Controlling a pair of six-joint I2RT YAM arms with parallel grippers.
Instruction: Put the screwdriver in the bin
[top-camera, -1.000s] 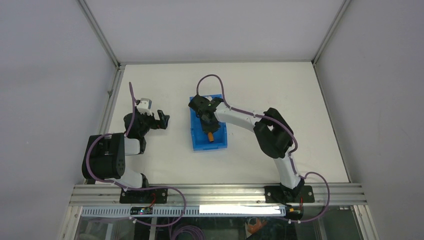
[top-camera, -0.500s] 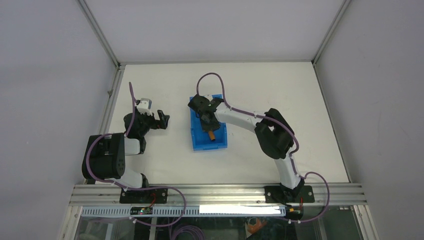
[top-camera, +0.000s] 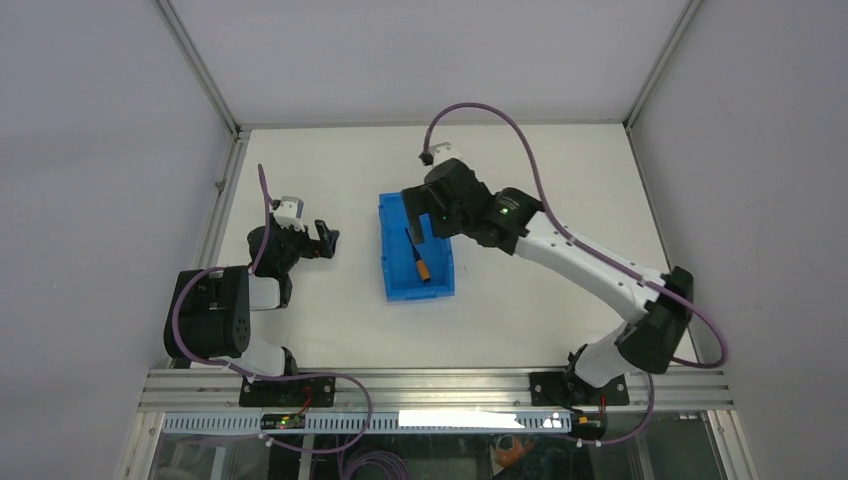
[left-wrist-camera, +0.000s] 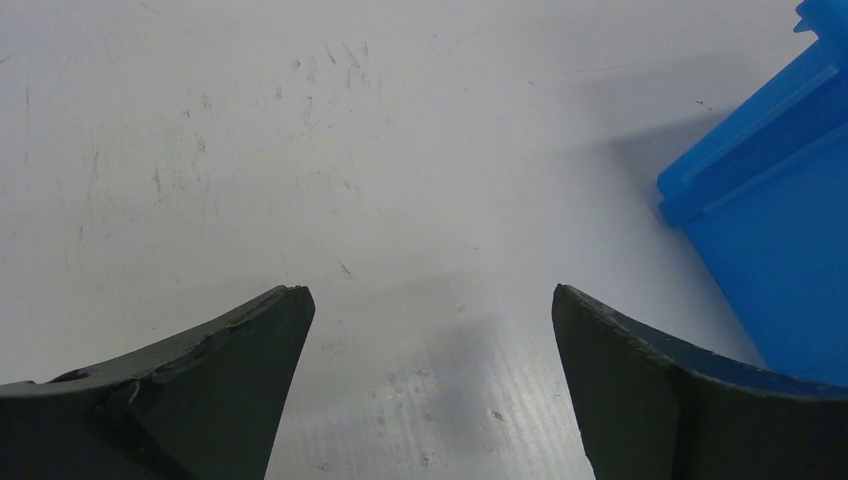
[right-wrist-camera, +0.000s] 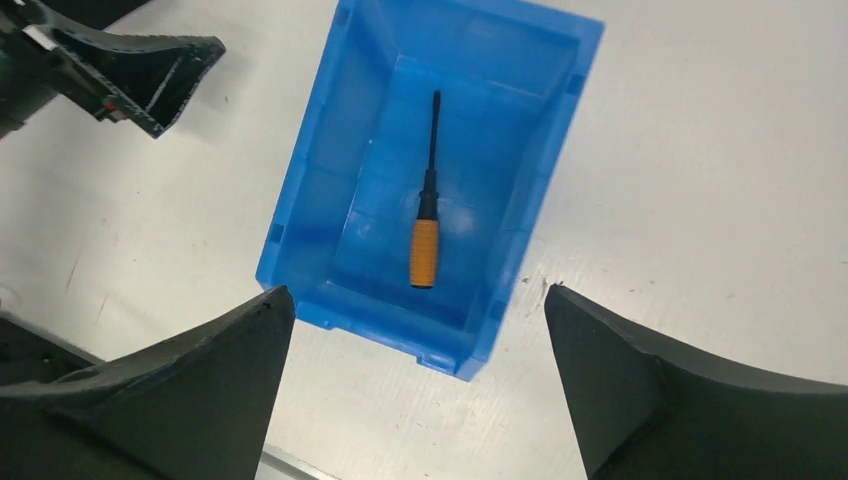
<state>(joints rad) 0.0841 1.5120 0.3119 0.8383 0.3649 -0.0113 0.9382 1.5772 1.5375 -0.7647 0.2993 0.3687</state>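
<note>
While the right gripper (right-wrist-camera: 419, 289) gapes, an orange-handled screwdriver (right-wrist-camera: 425, 225) lies in the bin (right-wrist-camera: 308, 190).

Screwdriver (right-wrist-camera: 425, 225) in bin (right-wrist-camera: 300, 200)

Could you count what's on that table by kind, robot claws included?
Bin: 1
Screwdriver: 1
Grippers: 2, the left gripper and the right gripper
Total: 4
</note>
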